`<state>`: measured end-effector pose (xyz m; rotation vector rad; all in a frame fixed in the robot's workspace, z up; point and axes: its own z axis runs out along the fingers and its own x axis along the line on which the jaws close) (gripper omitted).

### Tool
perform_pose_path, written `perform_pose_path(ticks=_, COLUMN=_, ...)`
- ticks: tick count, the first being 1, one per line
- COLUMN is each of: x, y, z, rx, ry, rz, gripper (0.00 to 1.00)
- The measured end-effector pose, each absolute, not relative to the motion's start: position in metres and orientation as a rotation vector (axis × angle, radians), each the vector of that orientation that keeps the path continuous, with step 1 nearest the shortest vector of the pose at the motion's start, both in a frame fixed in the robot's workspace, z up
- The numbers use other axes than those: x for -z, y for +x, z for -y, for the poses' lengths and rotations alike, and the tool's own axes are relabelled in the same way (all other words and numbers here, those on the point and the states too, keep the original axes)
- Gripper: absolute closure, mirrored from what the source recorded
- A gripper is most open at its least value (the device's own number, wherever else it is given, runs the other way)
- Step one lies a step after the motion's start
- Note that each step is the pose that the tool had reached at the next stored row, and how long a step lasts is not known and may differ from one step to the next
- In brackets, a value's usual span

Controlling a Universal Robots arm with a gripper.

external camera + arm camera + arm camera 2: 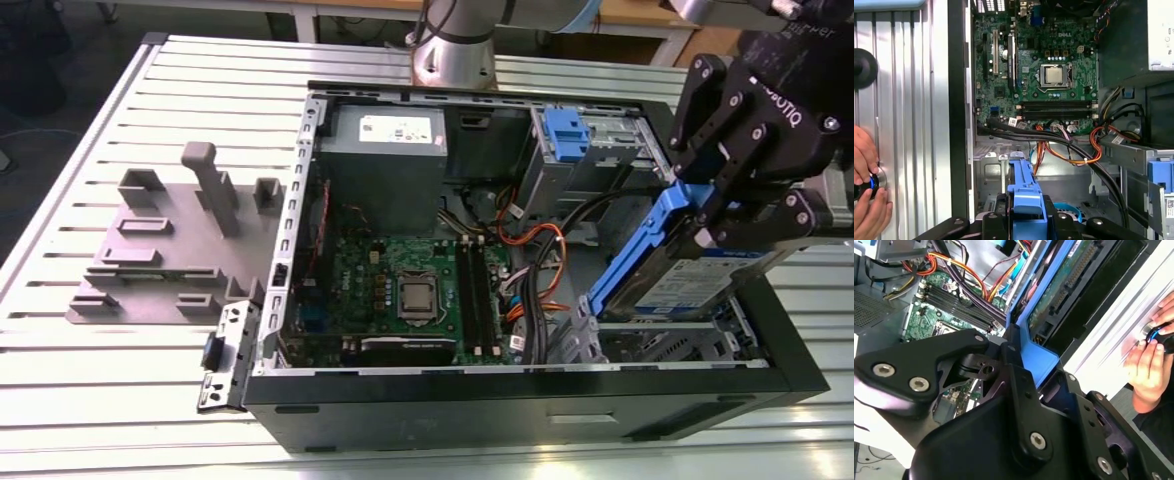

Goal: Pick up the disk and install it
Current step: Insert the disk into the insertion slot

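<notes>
Above open case [467, 400] | hand [718, 208] clamped on disk [694, 285] | disk tilted | motherboard [400, 285] inside case

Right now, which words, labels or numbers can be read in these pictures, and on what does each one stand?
On the gripper, shut on the disk: white maker's lettering, not quoted here.
On the disk: blue-and-white label, print too small to read.
On the power supply: white sticker, too small to read.
On the motherboard: white maker's mark, not quoted; other print too small.
</notes>
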<state>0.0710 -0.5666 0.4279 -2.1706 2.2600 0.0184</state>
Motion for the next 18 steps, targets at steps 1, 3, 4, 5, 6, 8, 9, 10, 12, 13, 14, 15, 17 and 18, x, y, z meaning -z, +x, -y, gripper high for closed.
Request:
perform_pose_path(ticks=1, x=-0.428, y=0.071, z=0.567, rx=-0.018, ry=-2.171, rz=-2.26, gripper=0.63)
perform_pose_path(ticks=3, x=-0.427, y=0.071, z=0.567, rx=-0.018, ry=-2.17, rz=-2.26, gripper=0.63)
perform_pose_path(ticks=4, x=-0.427, y=0.071, z=0.567, rx=-0.019, ry=-2.17, rz=-2.26, gripper=0.63)
perform_pose_path(ticks=5, x=-0.427, y=0.071, z=0.567, rx=-0.019, ry=-2.17, rz=-2.26, gripper=0.63)
perform_pose_path(ticks=6, x=-0.426, y=0.071, z=0.567, rx=-0.019, ry=-2.17, rz=-2.26, gripper=0.63)
perform_pose_path(ticks=8, x=-0.423, y=0.071, z=0.567, rx=-0.019, ry=-2.17, rz=-2.26, gripper=0.63)
perform_pose_path(ticks=9, x=-0.422, y=0.071, z=0.567, rx=-0.019, ry=-2.17, rz=-2.26, gripper=0.63)
perform_pose_path(ticks=10, x=-0.42, y=0.071, z=0.567, rx=-0.019, ry=-2.17, rz=-2.26, gripper=0.63)
perform_pose_path(ticks=12, x=-0.417, y=0.071, z=0.567, rx=-0.019, ry=-2.17, rz=-2.26, gripper=0.63)
perform_pose_path(ticks=13, x=-0.416, y=0.071, z=0.567, rx=-0.019, ry=-2.17, rz=-2.26, gripper=0.63)
perform_pose_path(ticks=14, x=-0.414, y=0.071, z=0.567, rx=-0.019, ry=-2.17, rz=-2.26, gripper=0.63)
perform_pose_path(ticks=15, x=-0.413, y=0.071, z=0.567, rx=-0.019, ry=-2.17, rz=-2.26, gripper=0.63)
perform_pose_path(ticks=17, x=-0.41, y=0.071, z=0.567, rx=-0.019, ry=-2.17, rz=-2.26, gripper=0.63)
perform_pose_path(ticks=18, x=-0.409, y=0.071, z=0.567, rx=-0.019, ry=-2.17, rz=-2.26, gripper=0.63)
